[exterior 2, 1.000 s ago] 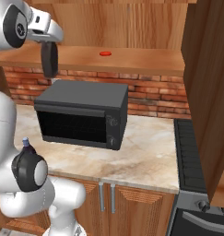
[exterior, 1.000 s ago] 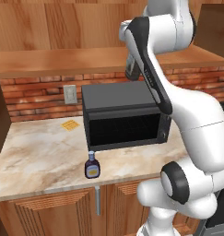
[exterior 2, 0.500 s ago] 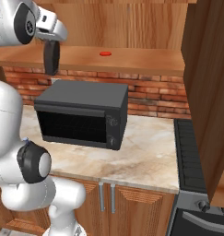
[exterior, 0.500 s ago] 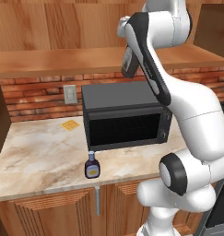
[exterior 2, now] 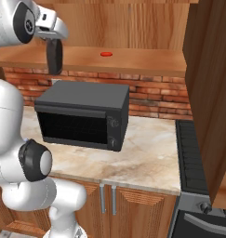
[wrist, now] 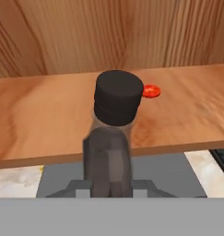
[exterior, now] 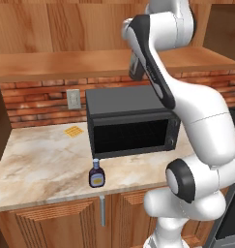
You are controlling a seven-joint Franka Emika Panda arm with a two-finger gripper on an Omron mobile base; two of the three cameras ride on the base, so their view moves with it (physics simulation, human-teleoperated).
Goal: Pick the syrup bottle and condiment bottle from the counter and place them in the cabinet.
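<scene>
My gripper (exterior 2: 53,45) is shut on the syrup bottle (exterior 2: 54,56), a dark-brown bottle with a black cap (wrist: 118,103). It hangs in the air above the microwave, just in front of the cabinet shelf (exterior 2: 137,61) edge. In the left base view the syrup bottle (exterior: 134,68) shows beside my forearm at shelf height. In the hand view the bottle rises between my fingertips (wrist: 107,186), with the cabinet board (wrist: 39,120) and its wood-panel back behind it. The small condiment bottle (exterior: 96,175) stands upright near the counter's front edge, far below the gripper.
A black microwave (exterior: 131,121) sits on the marble counter (exterior: 36,164) under the shelf. A small red disc (exterior 2: 106,54) lies on the shelf right of the bottle. A yellow pad (exterior: 73,131) and a wall outlet (exterior: 73,99) are at the back left. A stove (exterior 2: 193,158) borders the counter's right end.
The arm has carried the syrup bottle slightly up and closer to the shelf edge. The grip is unchanged and the condiment bottle has not moved.
</scene>
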